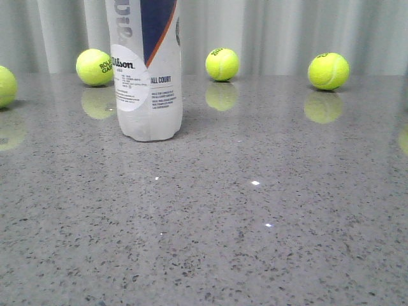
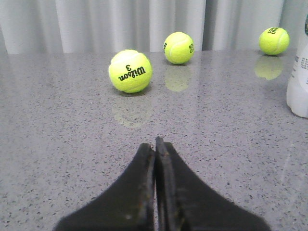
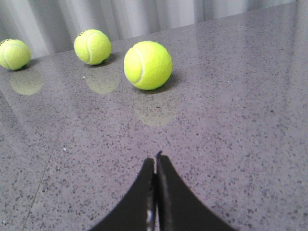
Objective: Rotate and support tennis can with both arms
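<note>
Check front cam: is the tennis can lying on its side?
No, the tennis can stands upright on the table, base down, with no gripper touching it.

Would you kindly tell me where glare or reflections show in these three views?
Front view: the glossy grey speckled table mirrors the yellow tennis balls and shows small white glints. Left wrist view: faint ball reflections; the shut left pincer stays dark. Right wrist view: soft sheen beyond the shut right pincer.

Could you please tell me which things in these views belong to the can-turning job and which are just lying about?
For the job:
tennis can, standing upright
left gripper, shut
right gripper, shut

Lying about:
tennis balls, scattered on the grey table
</note>
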{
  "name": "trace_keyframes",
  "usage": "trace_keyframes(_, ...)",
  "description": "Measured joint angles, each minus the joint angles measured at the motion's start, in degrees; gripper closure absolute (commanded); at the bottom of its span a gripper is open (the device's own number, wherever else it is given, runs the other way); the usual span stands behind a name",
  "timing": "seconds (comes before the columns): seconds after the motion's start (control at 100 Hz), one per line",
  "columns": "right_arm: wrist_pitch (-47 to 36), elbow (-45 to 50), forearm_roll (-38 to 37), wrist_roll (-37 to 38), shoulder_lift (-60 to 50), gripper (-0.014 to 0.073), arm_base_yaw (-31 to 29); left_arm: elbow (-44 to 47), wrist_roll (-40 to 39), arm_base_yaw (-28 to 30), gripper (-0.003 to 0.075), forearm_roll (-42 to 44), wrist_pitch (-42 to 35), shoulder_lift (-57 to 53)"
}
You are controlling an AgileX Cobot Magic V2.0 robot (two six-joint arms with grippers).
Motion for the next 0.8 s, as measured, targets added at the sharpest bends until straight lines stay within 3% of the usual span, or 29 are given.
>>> trace_keyframes(0.35,0.5,0.8,-2.9,-0.2,-5.1,0.0658,0.3,0.0,0.0,0.0,0.0741,0.0,0.0,0.0)
trace_keyframes(0.8,0.5,0.8,-2.0,-7.1,-5.1,0.0658,2.7,0.0,0.0,0.0,0.0741,0.0,0.0,0.0)
